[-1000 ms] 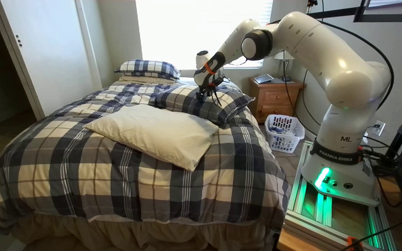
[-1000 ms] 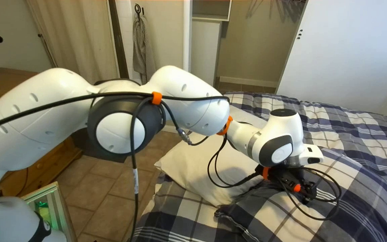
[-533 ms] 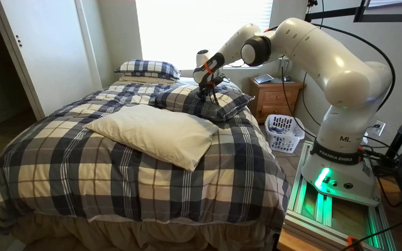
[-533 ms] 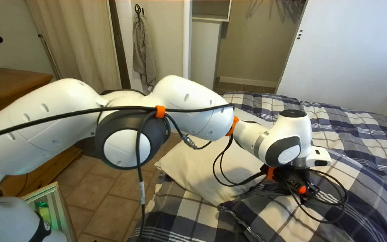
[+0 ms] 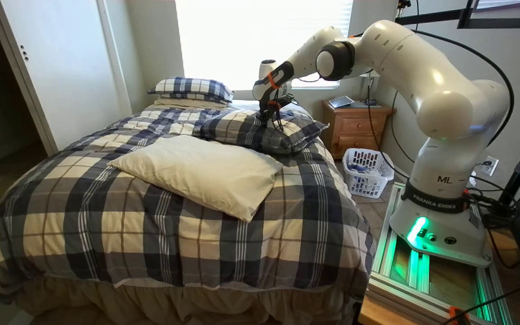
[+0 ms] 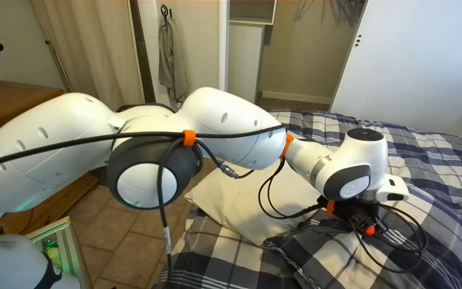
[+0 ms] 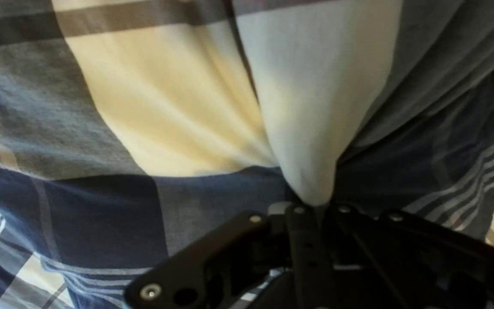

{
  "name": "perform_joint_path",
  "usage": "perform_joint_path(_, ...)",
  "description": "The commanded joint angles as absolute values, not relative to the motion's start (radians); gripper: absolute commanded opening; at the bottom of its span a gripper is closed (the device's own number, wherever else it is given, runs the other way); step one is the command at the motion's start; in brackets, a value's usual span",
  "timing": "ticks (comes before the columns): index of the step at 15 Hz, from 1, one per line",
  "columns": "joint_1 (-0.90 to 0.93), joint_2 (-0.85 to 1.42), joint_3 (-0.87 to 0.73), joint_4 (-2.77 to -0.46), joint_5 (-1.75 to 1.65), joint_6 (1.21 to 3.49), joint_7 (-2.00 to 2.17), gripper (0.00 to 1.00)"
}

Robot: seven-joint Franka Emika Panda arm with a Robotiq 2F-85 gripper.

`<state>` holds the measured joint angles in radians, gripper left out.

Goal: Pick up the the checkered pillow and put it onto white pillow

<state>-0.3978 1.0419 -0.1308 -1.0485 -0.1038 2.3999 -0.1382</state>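
**Gripper (image 7: 320, 210) clamped on a pinch of the checkered pillow (image 5: 248, 131), whose near edge has been drawn along**

The gripper is closed down on a fold of the checkered pillow: in the wrist view, pale cloth is gathered into a narrow tuck that is held at the tips, with creases fanned out to both sides. Over the last second, as is shown in both exterior views, the gripper has been shifted slightly, and the pillow's near edge has been pulled after it. The white pillow (image 5: 201, 174) has been left where it was.

From this, the grasp can be judged to be holding, since cloth is being carried with the gripper rather than let slide. The lift seems barely begun: much of the checkered pillow still appears to be borne by the plaid bedspread (image 5: 120, 237), just beside the white pillow. Whether the pinched part has been raised clear of the bedspread cannot be told, nor whether the two pillows are touching.

The placing is not yet started. The small pull appears to have been made away from the white pillow, so a higher lift, and then a carry back the opposite way, would be called for. As only a small tuck is held on something plump and floppy, a slip may be risked; sagging ends may also be dragged over the white pillow, by which it could be pushed aside.
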Motion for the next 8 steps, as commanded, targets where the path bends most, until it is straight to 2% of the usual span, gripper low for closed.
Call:
perform_joint_path(1,-0.433,0.958,-0.106,-1.123,-0.095,2.408,-0.208,0.01)
perform_joint_path(8,-0.413,0.82,-0.116,-1.198,-0.121,2.428,-0.298,0.01)
